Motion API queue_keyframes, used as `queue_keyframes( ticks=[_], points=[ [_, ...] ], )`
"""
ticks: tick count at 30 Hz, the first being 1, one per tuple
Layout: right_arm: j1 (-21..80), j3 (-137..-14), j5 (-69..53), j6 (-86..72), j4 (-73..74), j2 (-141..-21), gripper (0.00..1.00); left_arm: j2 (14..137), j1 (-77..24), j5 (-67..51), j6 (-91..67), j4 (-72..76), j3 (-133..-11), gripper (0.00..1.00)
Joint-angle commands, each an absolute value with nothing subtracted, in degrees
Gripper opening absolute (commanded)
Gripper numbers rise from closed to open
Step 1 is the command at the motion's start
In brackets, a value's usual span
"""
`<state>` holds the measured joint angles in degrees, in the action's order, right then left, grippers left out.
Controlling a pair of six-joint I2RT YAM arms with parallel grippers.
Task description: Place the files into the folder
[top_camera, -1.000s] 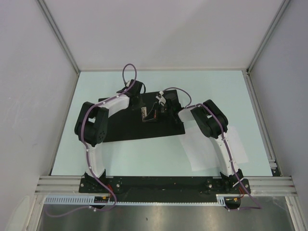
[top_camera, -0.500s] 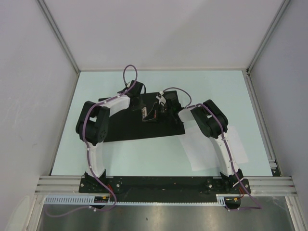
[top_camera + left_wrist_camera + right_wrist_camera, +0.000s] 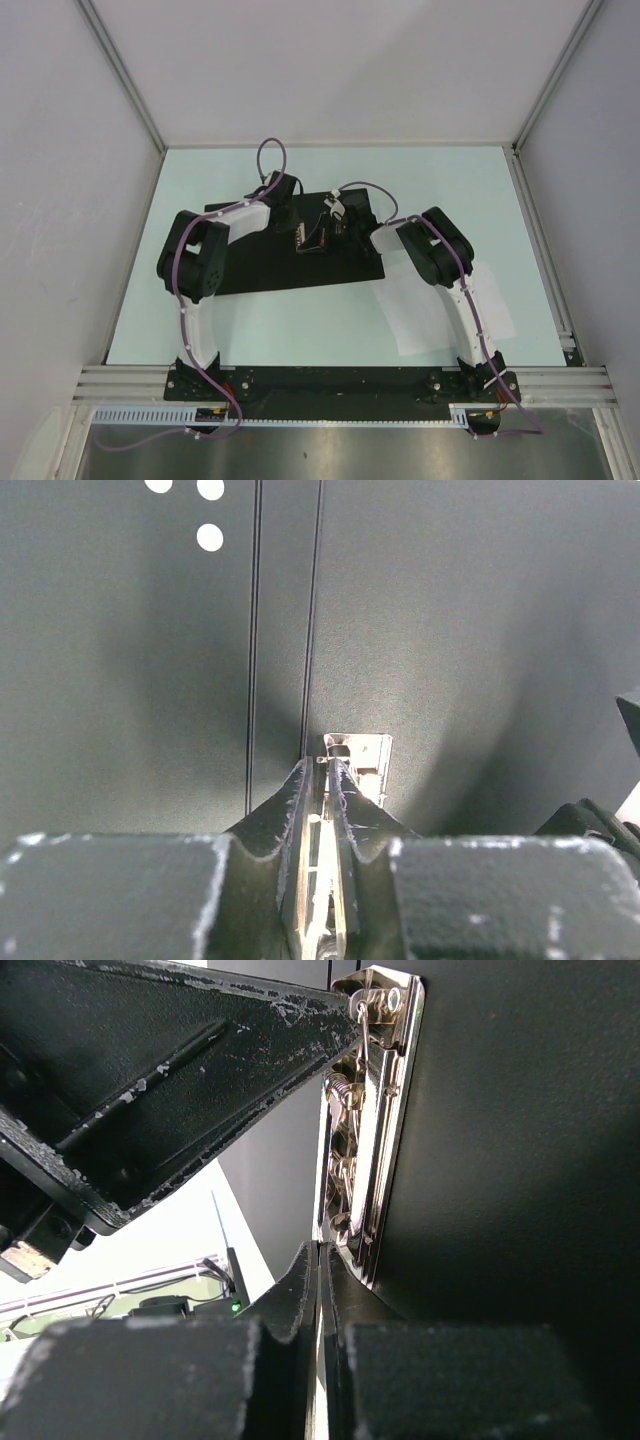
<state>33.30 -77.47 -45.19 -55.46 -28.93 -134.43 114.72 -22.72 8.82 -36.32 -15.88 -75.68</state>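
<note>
The folder (image 3: 280, 272) lies open on the table, black inside up; it also fills the left wrist view (image 3: 460, 630) and the right wrist view (image 3: 520, 1160). Its metal clip (image 3: 300, 238) is near the middle and shows in both wrist views (image 3: 362, 755) (image 3: 385, 1110). My left gripper (image 3: 299, 226) (image 3: 325, 765) is shut on the clip's far end; one of its fingers (image 3: 200, 1050) reaches that end in the right wrist view. My right gripper (image 3: 325, 232) (image 3: 320, 1252) is shut, its tips at the clip's near end. The files (image 3: 430, 320), white sheets, lie to the right, partly under my right arm.
The pale green table (image 3: 300, 325) is walled by grey panels on three sides. A metal rail (image 3: 330, 382) runs along the near edge at the arm bases. Purple cables loop above both wrists.
My left arm has shifted very slightly downward. The right arm, folder and files have not moved.
</note>
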Motion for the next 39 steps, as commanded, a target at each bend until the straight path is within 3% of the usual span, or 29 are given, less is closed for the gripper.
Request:
queue_keyframes(
  ticks=[1, 5, 11, 20, 34, 39],
  points=[
    [33.7, -77.8, -45.0, -54.1, -27.3, -135.4, 0.0, 115.1, -22.9, 9.8, -34.8, -16.1, -73.3, 0.14],
    [33.9, -77.8, -42.7, -51.4, -23.7, -134.0, 0.0, 115.9, -22.9, 11.7, -33.2, -18.4, -74.4, 0.0],
    [34.6, -82.2, -34.7, -41.8, -4.8, -131.9, 0.0, 117.9, -22.9, 11.6, -28.5, -24.7, -79.0, 0.0],
    [39.5, -97.0, -10.1, -33.3, 27.0, -135.7, 0.0, 116.5, -22.9, 11.7, -25.1, -26.3, -78.2, 0.0],
    [42.1, -86.6, 0.0, -37.7, 25.1, -135.2, 0.0, 116.9, -22.9, 9.9, -22.1, -26.2, -78.0, 0.0],
    [39.7, -79.0, -11.0, -37.3, 13.0, -130.7, 0.0, 116.5, -22.9, 9.7, -21.2, -25.5, -77.5, 0.0]
  ],
)
